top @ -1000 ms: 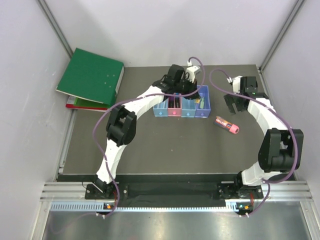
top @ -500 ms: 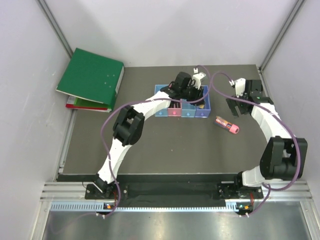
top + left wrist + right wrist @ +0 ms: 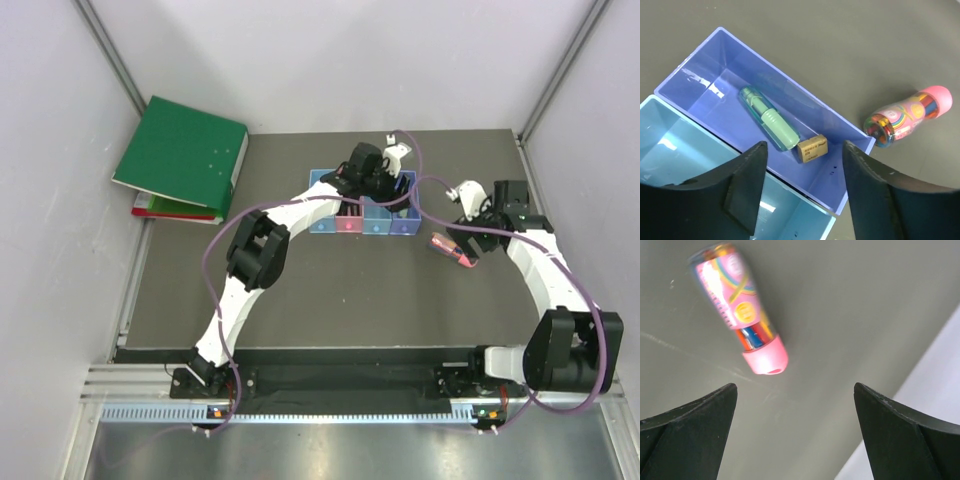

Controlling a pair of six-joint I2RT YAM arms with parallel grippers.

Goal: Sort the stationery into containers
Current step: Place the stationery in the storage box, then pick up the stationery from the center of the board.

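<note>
tube (image 3: 740, 310) clear, rainbow-printed, pink cap; left gripper (image 3: 803, 160) and right gripper (image 3: 795, 395) spread, empty.

L arm (image 3: 225, 315), R arm (image 3: 545, 275): white links, blk joints, purple cables, blk jaws.

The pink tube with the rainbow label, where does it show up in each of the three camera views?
Top external: the tube lies on the table, right of the purple bin.
Left wrist: the tube is at the right edge, just past the purple bin's far corner.
Right wrist: the tube is at upper left, pink cap pointing down.
Shared landmark: the dark table in all three views; the purple bin only in the first two.
</note>
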